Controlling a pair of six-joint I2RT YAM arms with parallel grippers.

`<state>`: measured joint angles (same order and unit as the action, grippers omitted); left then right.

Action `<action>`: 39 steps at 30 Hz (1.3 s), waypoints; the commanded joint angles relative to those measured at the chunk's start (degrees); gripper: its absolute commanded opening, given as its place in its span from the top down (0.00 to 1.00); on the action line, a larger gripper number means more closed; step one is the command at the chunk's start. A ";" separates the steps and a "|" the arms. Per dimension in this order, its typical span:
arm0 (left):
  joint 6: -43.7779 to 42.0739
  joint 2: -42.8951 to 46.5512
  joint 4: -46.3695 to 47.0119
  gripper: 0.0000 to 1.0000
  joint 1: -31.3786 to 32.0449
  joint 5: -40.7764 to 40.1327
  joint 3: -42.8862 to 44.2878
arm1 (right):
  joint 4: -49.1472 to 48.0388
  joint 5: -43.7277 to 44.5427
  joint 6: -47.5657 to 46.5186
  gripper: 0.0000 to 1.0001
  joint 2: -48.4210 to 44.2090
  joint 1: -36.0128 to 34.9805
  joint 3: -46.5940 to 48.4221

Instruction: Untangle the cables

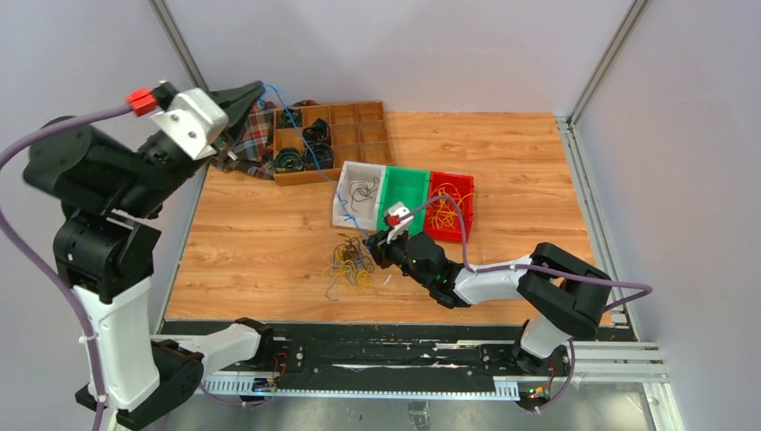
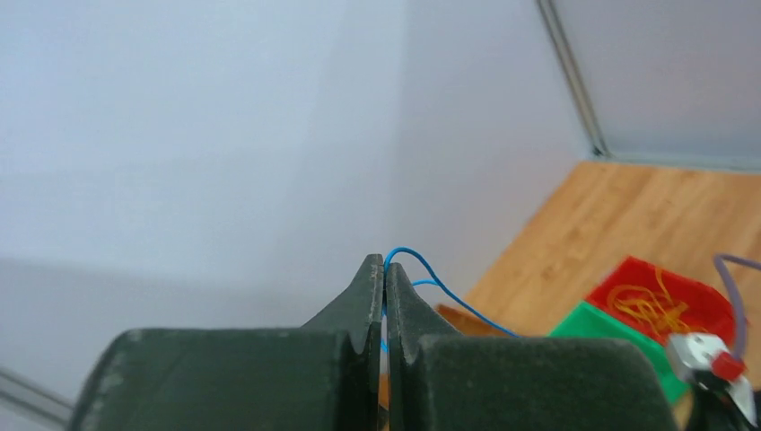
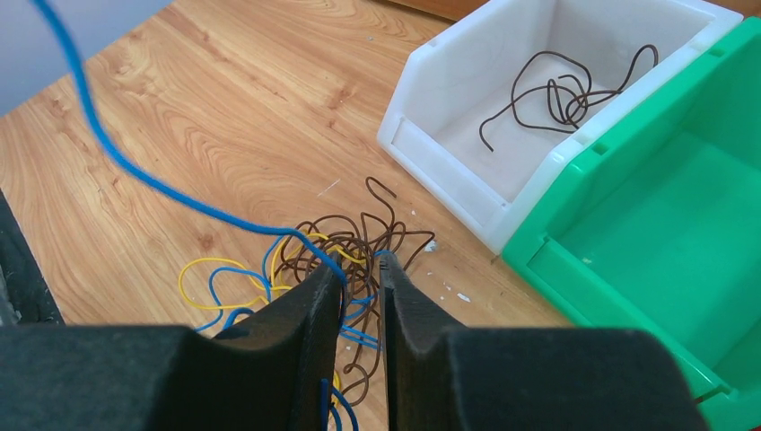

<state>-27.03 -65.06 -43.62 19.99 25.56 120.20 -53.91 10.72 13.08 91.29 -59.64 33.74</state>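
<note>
The cables lie as a loose tangle of thin yellow, blue and brown wires on the wooden table, in front of the white bin. My left gripper is raised high at the far left and shut on a blue cable, which hangs slack from its tips down to the pile. My right gripper hovers low at the pile's right edge. Its jaws stand narrowly open over the tangle. The blue cable crosses its left fingertip and drops into the gap, with nothing pinched.
Three bins stand in a row behind the pile: a white bin holding a brown wire, a green bin, and a red bin with yellow wires. A wooden compartment tray and a plaid cloth sit at the back left.
</note>
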 commanded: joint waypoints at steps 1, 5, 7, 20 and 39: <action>0.18 2.16 17.02 1.00 0.30 -7.82 -1.20 | -0.78 1.50 0.98 0.78 -1.89 -0.66 -1.34; -0.84 2.65 24.90 1.00 0.27 -12.92 -2.10 | -0.66 2.67 1.13 0.76 -3.16 -0.58 -2.13; -1.48 2.73 27.90 1.00 0.31 -14.62 -2.31 | -0.75 2.79 1.20 0.76 -3.96 -0.36 -2.62; 0.65 1.08 31.12 0.99 0.31 -14.39 -0.65 | 0.40 -1.00 3.42 0.72 -11.85 1.99 -4.90; 16.45 -3.27 26.51 0.99 5.01 4.24 -24.28 | 26.73 8.34 1.64 0.61 -33.77 15.20 3.59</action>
<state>-12.19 -66.81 -18.98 22.06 27.83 97.43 -34.24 14.44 15.55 58.54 -48.01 36.07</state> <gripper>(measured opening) 0.014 0.400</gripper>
